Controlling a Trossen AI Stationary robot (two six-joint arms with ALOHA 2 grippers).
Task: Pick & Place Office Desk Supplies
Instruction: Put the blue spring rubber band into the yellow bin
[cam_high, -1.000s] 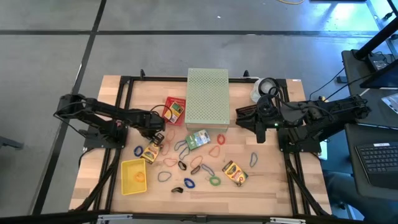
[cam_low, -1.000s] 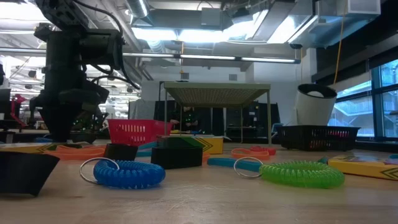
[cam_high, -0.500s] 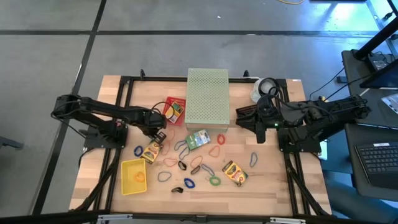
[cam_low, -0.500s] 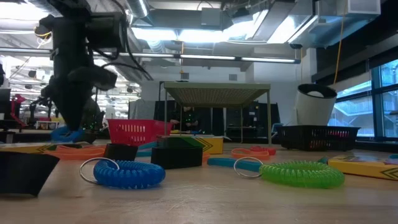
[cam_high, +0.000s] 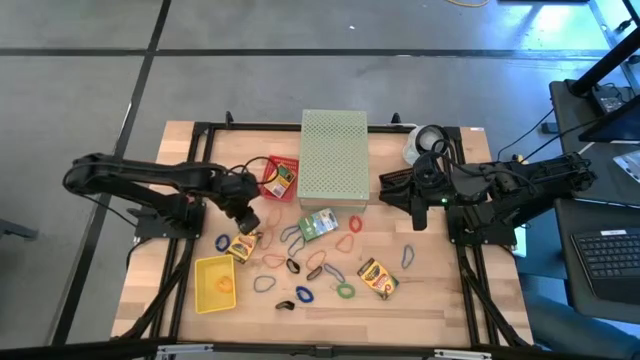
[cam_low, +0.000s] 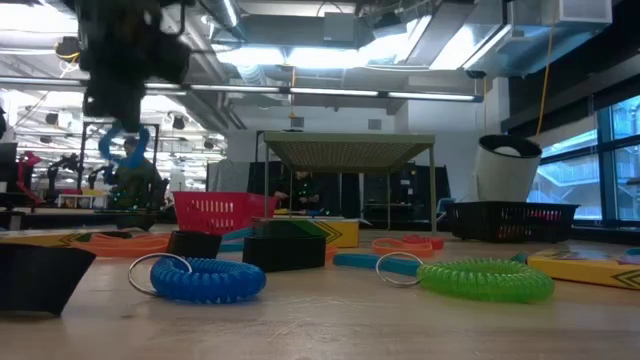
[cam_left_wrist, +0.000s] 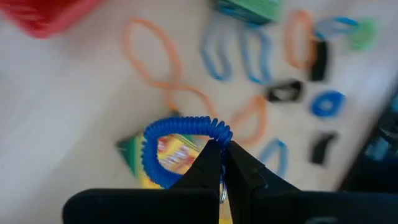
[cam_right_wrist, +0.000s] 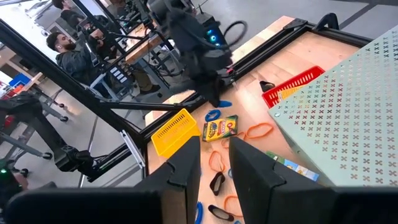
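Note:
My left gripper (cam_high: 249, 216) is shut on a blue coiled loop (cam_left_wrist: 177, 137) and stands above the table's left half, over a yellow-and-green card box (cam_high: 243, 245). In the low view the loop (cam_low: 122, 146) dangles high above the tabletop. My right gripper (cam_high: 411, 207) hovers open over the right side with nothing between its fingers. More loops, orange, blue and green (cam_high: 345, 291), and small black clips (cam_high: 284, 305) lie flat on the wood. Two other card boxes (cam_high: 318, 224) (cam_high: 377, 278) also rest flat. My left gripper pinches the blue loop between its two fingers at one spot on the coil (cam_left_wrist: 216, 132). The fingers come from above, slanting down. The loop is lifted clear of the table and hangs below the fingertips (cam_low: 118, 124).
A yellow tray (cam_high: 215, 283) sits at the near left with an orange loop in it. A red basket (cam_high: 281, 177) and the large pale green perforated box (cam_high: 334, 156) stand toward the far side. A white roll (cam_high: 425, 143) is at the far right. People show beyond the table.
My left gripper has risen, tipping and rolling as it went, and has carried the blue loop from near the tabletop to well above it. The loop now hangs free. The right arm has kept still.

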